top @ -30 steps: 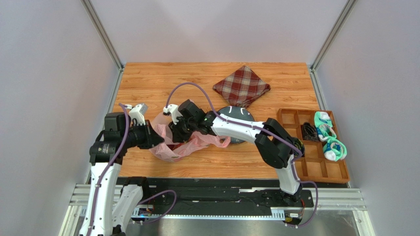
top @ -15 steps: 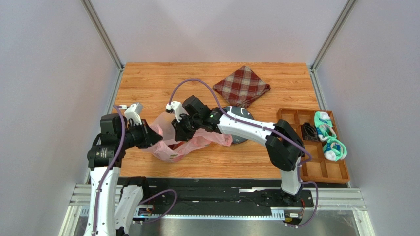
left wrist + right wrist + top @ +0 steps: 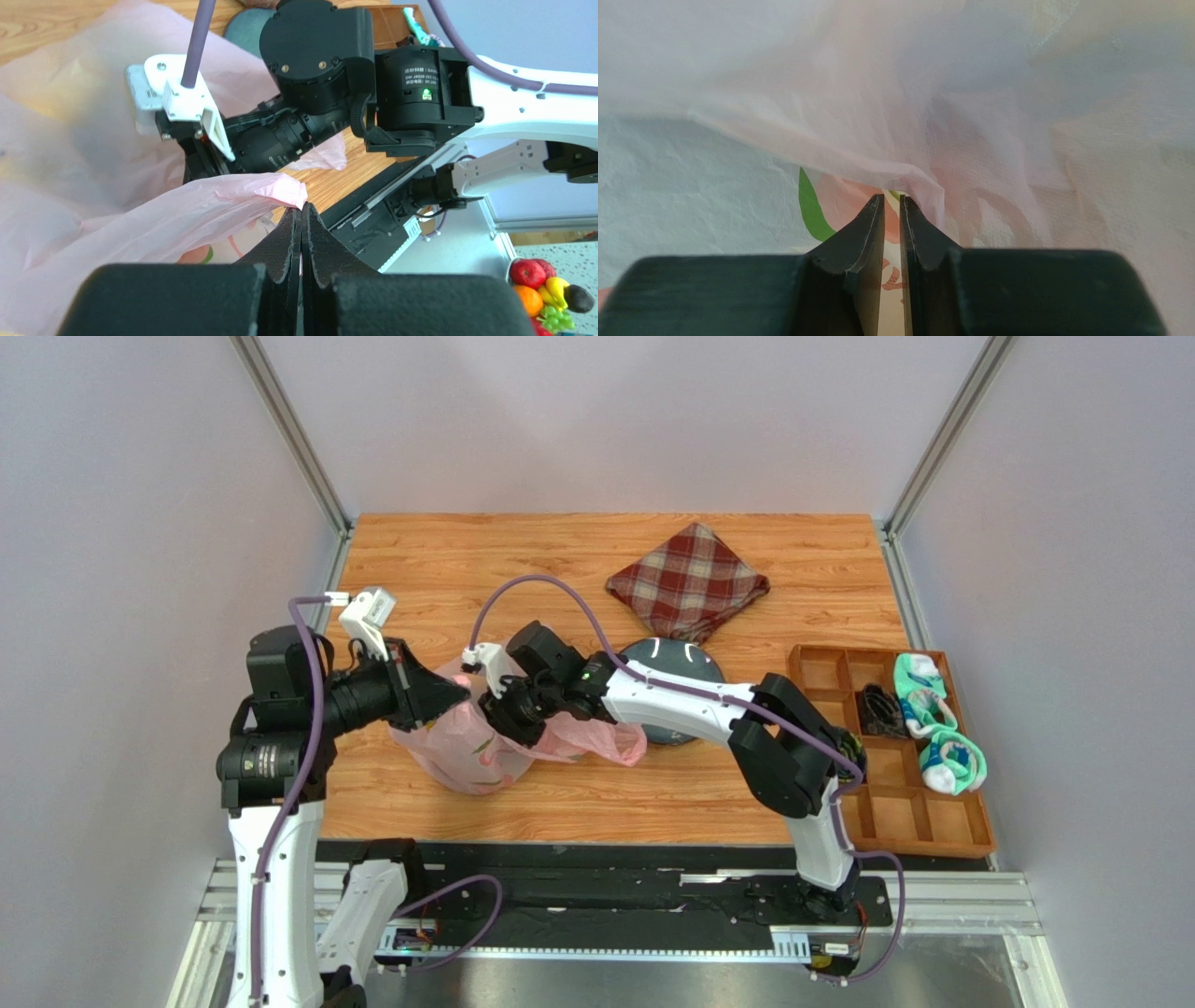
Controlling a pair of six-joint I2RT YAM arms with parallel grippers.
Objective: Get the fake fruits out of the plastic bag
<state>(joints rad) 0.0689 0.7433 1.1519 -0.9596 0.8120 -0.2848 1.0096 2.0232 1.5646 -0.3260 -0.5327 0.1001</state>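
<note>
The pink plastic bag [image 3: 470, 756] stands bunched on the table's left half, its right flap lying flat. My left gripper [image 3: 446, 697] is shut on the bag's upper left rim and holds it up; in the left wrist view [image 3: 302, 210] the film [image 3: 175, 210] is pinched at the closed tips. My right gripper [image 3: 494, 721] is pushed into the bag from the right. In the right wrist view [image 3: 892, 199] its jaws stand almost together, with a fold of film [image 3: 948, 105] at the tips. The fake fruits are hidden inside the bag.
A dark plate [image 3: 687, 665] lies behind the right arm. A red plaid cloth [image 3: 687, 584] lies at the back. A wooden tray [image 3: 926, 819] at the right holds teal socks [image 3: 933, 714]. Colourful fruit [image 3: 547, 287] shows beyond the table's near edge.
My left gripper has moved up with the bag's rim, pulling the bag taller. My right gripper rose a little, then dropped back left into the bag.
</note>
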